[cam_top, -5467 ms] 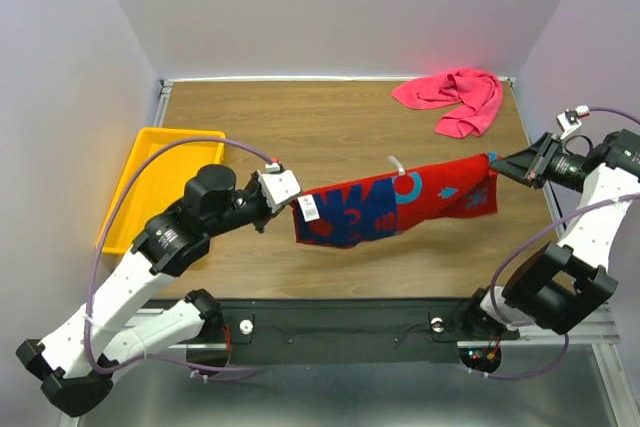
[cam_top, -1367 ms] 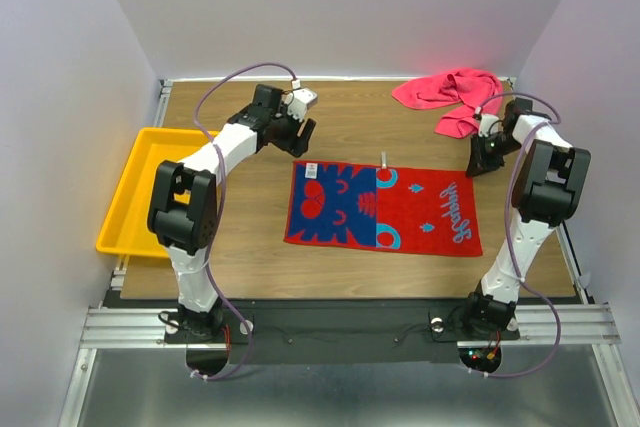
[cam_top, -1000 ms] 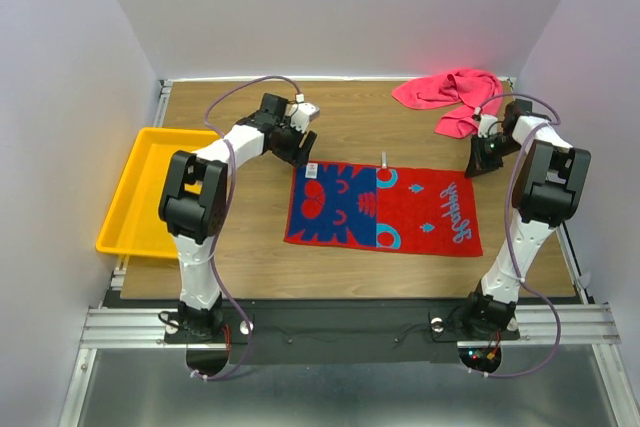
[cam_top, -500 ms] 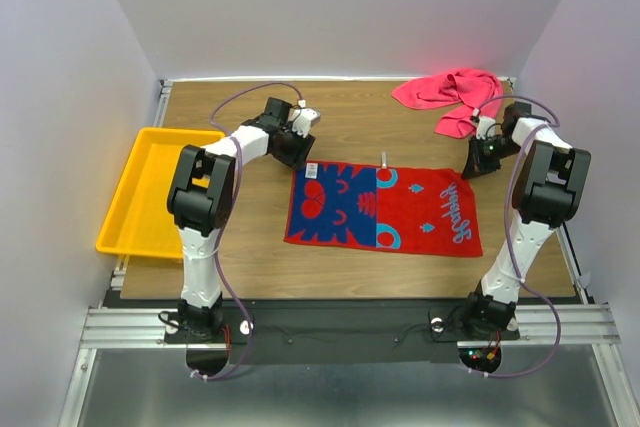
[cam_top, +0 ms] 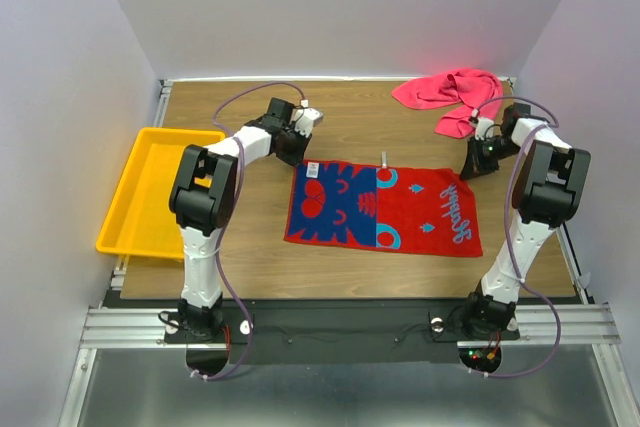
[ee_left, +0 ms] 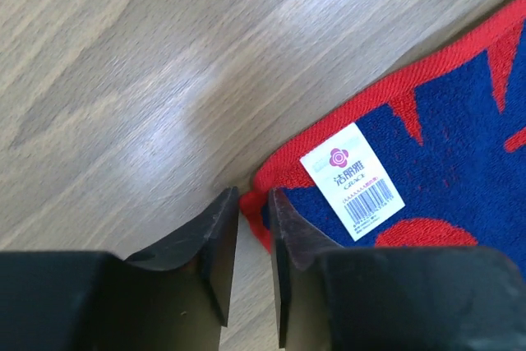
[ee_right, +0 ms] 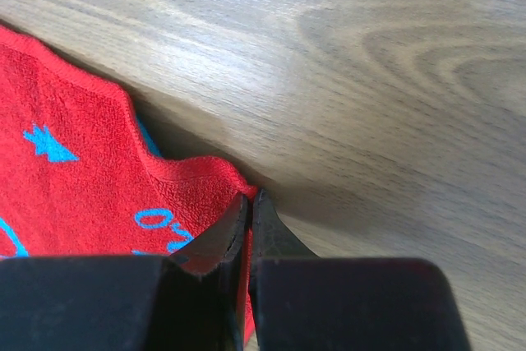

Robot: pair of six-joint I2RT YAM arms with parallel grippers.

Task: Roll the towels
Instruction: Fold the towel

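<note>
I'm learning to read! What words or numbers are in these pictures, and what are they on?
"GRACE": on the white tag at the corner of the patterned towel, under some Chinese characters.
The barcode digits on that tag: too small to read.
The teal script on the towel's red half: too blurred to read.

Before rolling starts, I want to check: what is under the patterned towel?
Only the wooden table shows around its edges; the patterned towel lies flat on it. Anything beneath the cloth is hidden.

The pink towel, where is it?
In the top view, the pink towel lies crumpled at the far right corner of the table, just beyond the right gripper and the flat patterned towel.
</note>
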